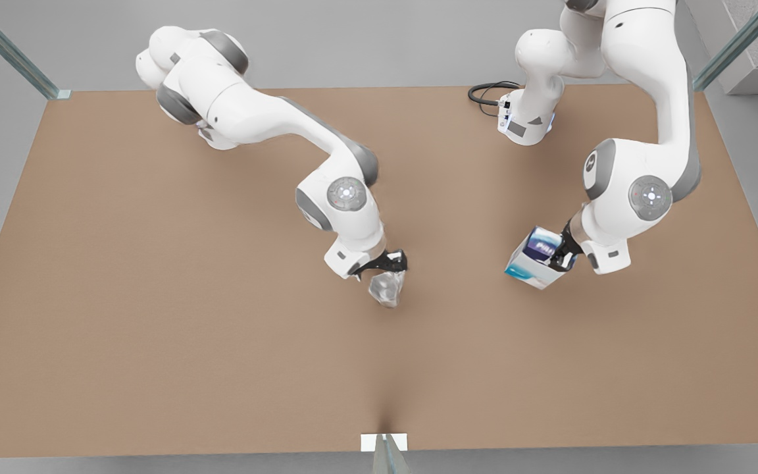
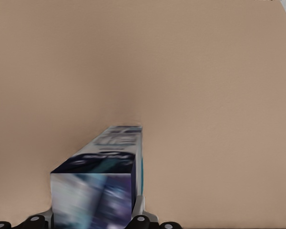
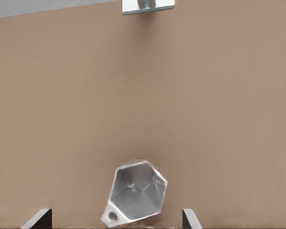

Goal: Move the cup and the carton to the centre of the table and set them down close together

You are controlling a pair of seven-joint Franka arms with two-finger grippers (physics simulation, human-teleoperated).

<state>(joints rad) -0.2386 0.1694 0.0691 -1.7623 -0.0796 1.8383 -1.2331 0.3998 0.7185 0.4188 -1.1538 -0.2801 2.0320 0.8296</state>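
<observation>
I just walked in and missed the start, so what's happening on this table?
Two Franka arms are bringing objects toward the middle of the brown table. The left gripper is shut on the carton, on the front view's right. The right gripper hangs open around the grey faceted cup near the centre.

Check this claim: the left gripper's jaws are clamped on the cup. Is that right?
No: the left gripper clamps the carton, as the left wrist view shows. The cup sits between the right gripper's open jaws.
</observation>
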